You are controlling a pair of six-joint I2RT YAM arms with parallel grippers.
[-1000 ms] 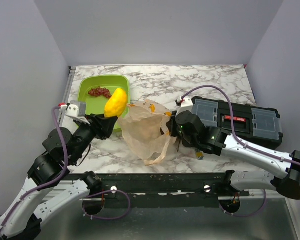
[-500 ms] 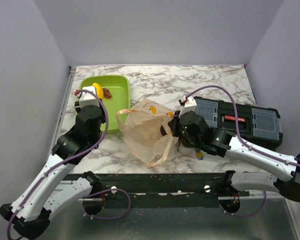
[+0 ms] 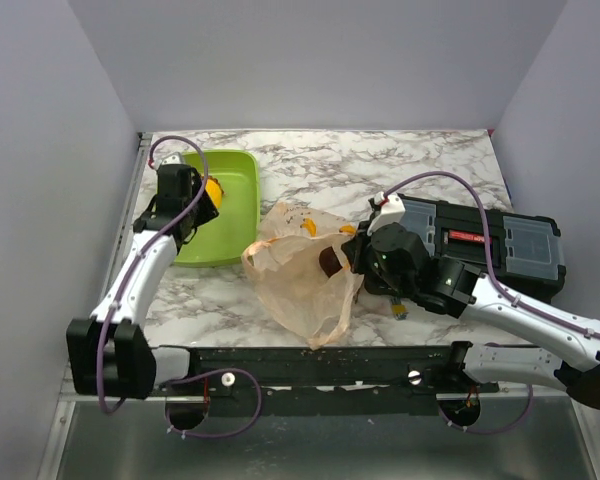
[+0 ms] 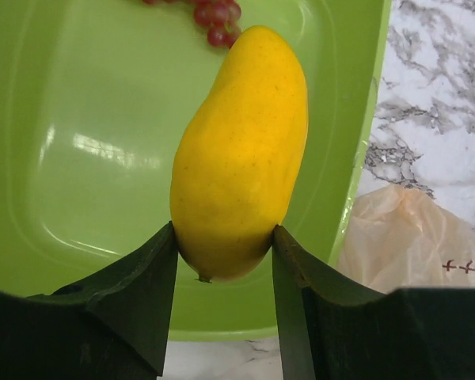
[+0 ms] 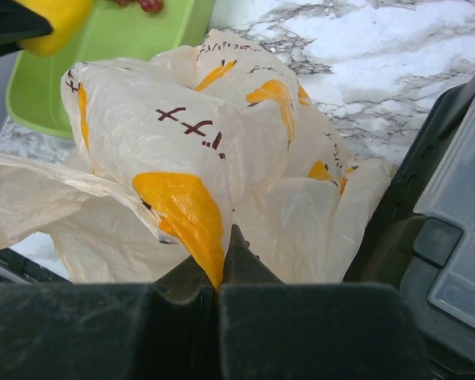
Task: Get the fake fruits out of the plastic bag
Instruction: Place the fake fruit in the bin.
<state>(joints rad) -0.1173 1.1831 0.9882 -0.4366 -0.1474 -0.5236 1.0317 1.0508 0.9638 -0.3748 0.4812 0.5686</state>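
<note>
My left gripper [image 4: 224,245] is shut on the lower end of the yellow mango [image 4: 237,150], one of the fake fruits, which hangs over the lime-green tray [image 4: 79,158]. The dark red grapes [image 4: 218,14] lie in the tray just beyond the mango's tip. In the top view the left gripper [image 3: 205,195] and mango [image 3: 213,189] sit above the tray [image 3: 238,200]. The plastic bag [image 3: 305,275], peach with orange prints, lies crumpled at the table's middle. My right gripper [image 5: 222,261] is shut on a fold of the bag [image 5: 182,134], at its right edge [image 3: 345,262].
A black toolbox with clear lid panels [image 3: 490,245] lies to the right of the bag, close beside my right wrist [image 5: 451,237]. The tray stands at the far left by the table's edge. Marble tabletop [image 3: 380,165] shows behind the bag.
My left arm swung away from the bag and reached out over the green tray, carrying the mango. The right gripper kept its hold on the bag, which shifted slightly.
</note>
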